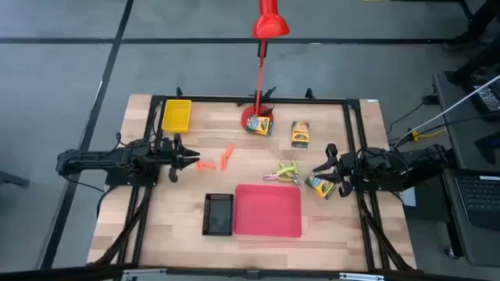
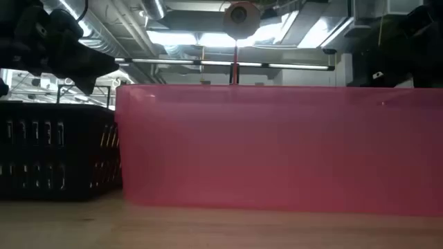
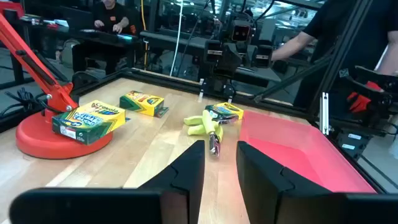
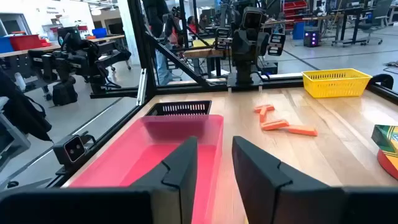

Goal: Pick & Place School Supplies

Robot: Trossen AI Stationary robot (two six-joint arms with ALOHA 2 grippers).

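Observation:
Three yellow-green crayon boxes show in the high view. One box (image 1: pixel 258 125) lies on the red lamp's base, one (image 1: pixel 301 133) lies flat on the wood, and one (image 1: pixel 320 186) lies just beside my right gripper (image 1: pixel 321 169). The yellow-green and pink scissors-like tool (image 1: pixel 286 172) lies near the table's middle (image 3: pixel 205 123). Orange sticks (image 1: pixel 216 161) lie just in front of my left gripper (image 1: pixel 190 160). Both grippers are open and hold nothing (image 3: pixel 221 152) (image 4: pixel 214 149). The right wrist view does not show the box beside that gripper.
A flat red tray (image 1: pixel 268 211) and a black tray (image 1: pixel 219 213) sit at the near side, and they fill the low view (image 2: pixel 277 145). A yellow tray (image 1: pixel 176 115) stands at the far left. The red lamp (image 1: pixel 269 23) rises from its base at the far edge. People show beyond the table.

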